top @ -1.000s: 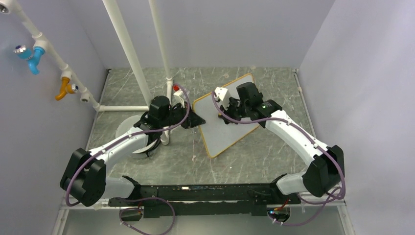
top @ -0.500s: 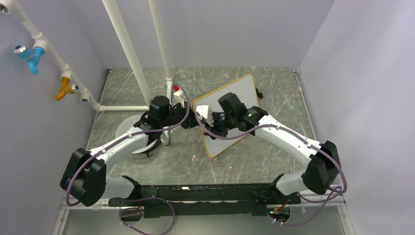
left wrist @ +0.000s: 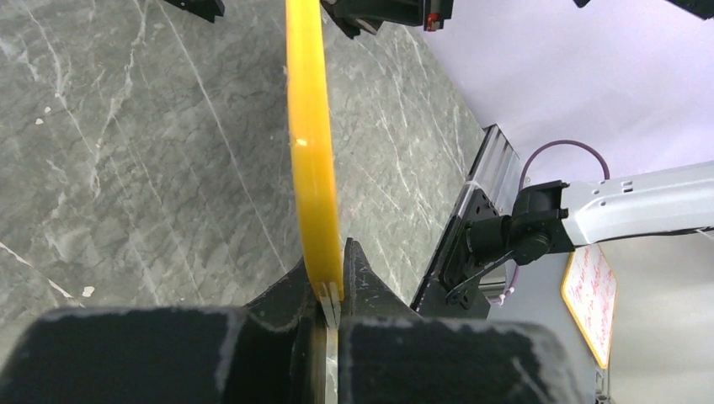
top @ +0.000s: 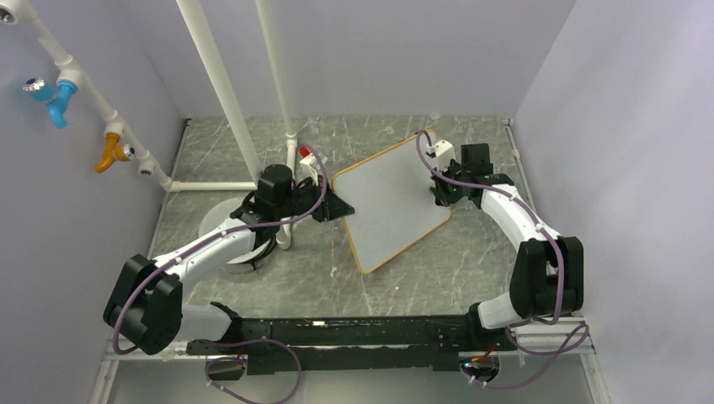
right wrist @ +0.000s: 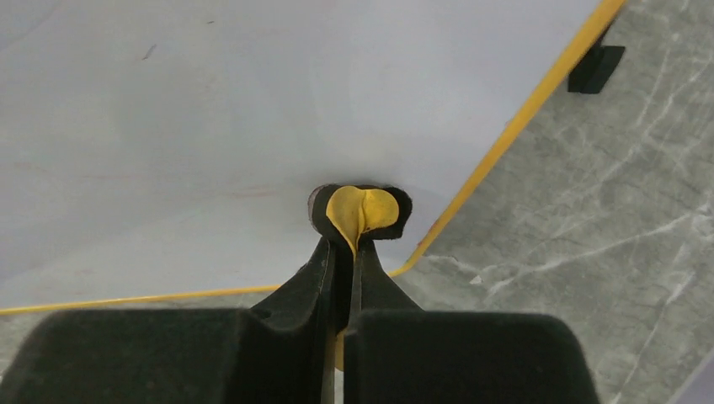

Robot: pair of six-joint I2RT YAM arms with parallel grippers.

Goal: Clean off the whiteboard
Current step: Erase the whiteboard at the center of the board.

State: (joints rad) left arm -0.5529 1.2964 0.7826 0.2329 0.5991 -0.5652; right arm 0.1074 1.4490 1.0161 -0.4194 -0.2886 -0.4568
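Left fingers (left wrist: 286, 295) are clamped on the orange-yellow frame of the whiteboard (left wrist: 310, 143), seen edge-on only in the left wrist view. Right fingers (right wrist: 307, 282) are pinched on a small yellow pad (right wrist: 362, 209) with a dark rim, pressed to the white face near a corner; one black foot (right wrist: 596, 67) shows there. The top view shows neither grip clearly. It does show the whiteboard (top: 387, 202) mid-table (top: 421, 269), skewed, between left gripper (top: 335, 207) and right gripper (top: 439, 195), face looking blank.
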